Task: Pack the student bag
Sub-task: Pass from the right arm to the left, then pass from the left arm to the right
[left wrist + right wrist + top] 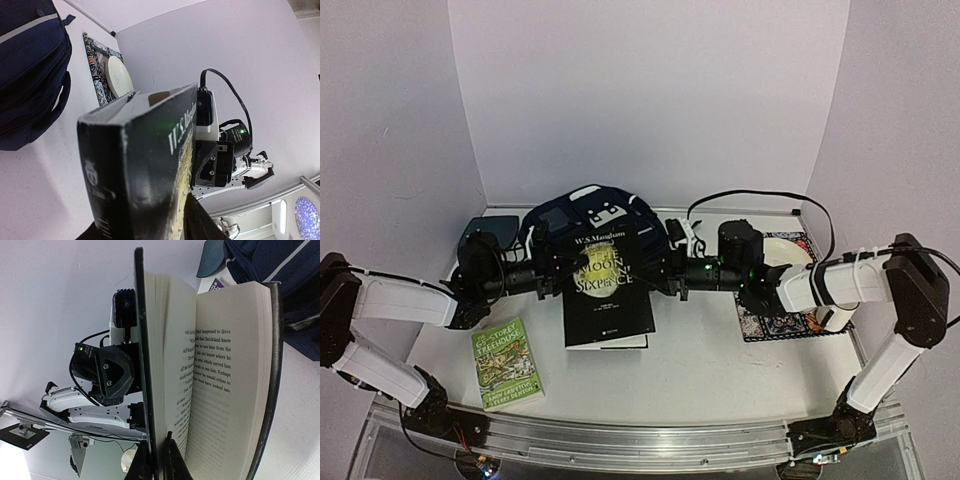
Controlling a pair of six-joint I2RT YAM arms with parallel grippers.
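We judge packing barely begun: the student bag (pixel 590 205) lies upper centre of the top view, the black book (pixel 608 285) hangs before it, its cover pinched in our right tool (pixel 159 460), our left tool (pixel 552 272) at its other edge with a grip we cannot tell, and the green book (pixel 506 365) lies on the counter (pixel 720 360).

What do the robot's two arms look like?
Both the left arm and the right arm have white links, black joints and black wrist housings. A green light glows on the right wrist; a black cable loops behind it.
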